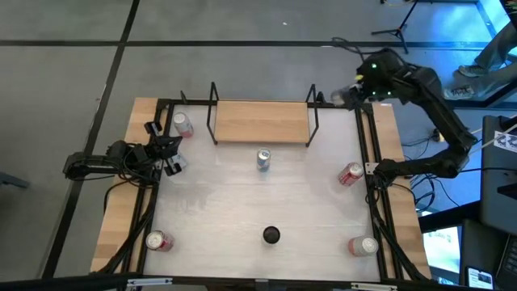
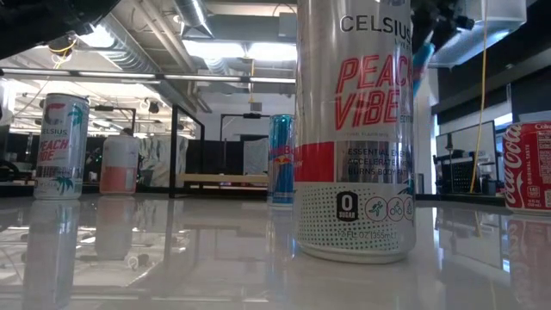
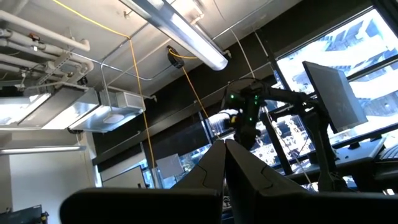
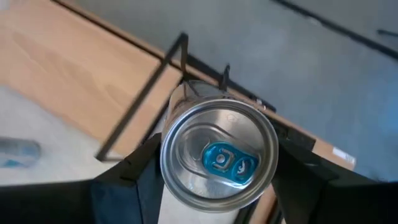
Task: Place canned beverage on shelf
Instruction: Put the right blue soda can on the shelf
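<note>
The shelf (image 1: 262,121), a light-wood board with black wire uprights, stands at the table's far middle; it also shows in the right wrist view (image 4: 74,68) and far off in the low view (image 2: 224,179). My right gripper (image 1: 346,96) is just beyond the shelf's right end, shut on a silver can with a blue tab (image 4: 219,155). My left gripper (image 1: 168,153) is at the table's left edge, shut and empty, its fingers (image 3: 224,165) pointing up at the ceiling. My right gripper pinches the silver can between its two fingers (image 4: 134,171), which lie on opposite sides of the can's wall (image 4: 171,165) just below the top rim. The fingers come from above, pointing down along the can. The can is held tilted in the air, top toward the wrist; its bottom is hidden by the can itself.
Other cans stand on the table: a blue one (image 1: 263,159) before the shelf, a red one (image 1: 350,174) at the right, one (image 1: 182,124) by the shelf's left end, two at the near corners (image 1: 157,240) (image 1: 362,246). A black round thing (image 1: 271,235) sits near the front.
</note>
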You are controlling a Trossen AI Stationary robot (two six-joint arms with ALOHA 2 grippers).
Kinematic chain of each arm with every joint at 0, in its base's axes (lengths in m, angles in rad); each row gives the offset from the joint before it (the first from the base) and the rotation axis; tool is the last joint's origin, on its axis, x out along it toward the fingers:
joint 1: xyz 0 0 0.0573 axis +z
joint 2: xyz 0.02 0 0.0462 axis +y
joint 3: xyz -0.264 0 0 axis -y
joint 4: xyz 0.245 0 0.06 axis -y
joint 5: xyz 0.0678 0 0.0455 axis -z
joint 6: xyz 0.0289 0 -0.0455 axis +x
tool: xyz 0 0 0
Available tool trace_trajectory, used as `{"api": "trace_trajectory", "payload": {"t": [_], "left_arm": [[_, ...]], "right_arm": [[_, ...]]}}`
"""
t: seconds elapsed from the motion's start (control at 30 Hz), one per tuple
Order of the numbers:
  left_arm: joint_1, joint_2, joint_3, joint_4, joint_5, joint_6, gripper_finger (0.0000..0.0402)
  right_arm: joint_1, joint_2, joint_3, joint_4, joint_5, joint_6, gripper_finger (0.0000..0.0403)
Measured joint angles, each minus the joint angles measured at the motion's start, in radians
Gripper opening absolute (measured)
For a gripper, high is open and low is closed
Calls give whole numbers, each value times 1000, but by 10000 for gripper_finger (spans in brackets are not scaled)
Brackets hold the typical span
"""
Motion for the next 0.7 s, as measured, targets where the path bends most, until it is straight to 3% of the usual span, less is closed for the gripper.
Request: {"api": "trace_trajectory", "payload": {"t": [0.3, 0.5, 0.7], "left_arm": [[0, 0, 0, 3, -1, 0, 7], [0, 0, 0, 2, -1, -3, 7], [0, 0, 0, 2, -4, -22, 7]], "right_arm": [[143, 133, 142, 1, 4, 3, 226], [211, 325, 306, -29, 12, 15, 227], [206, 527, 506, -94, 22, 1, 227]]}}
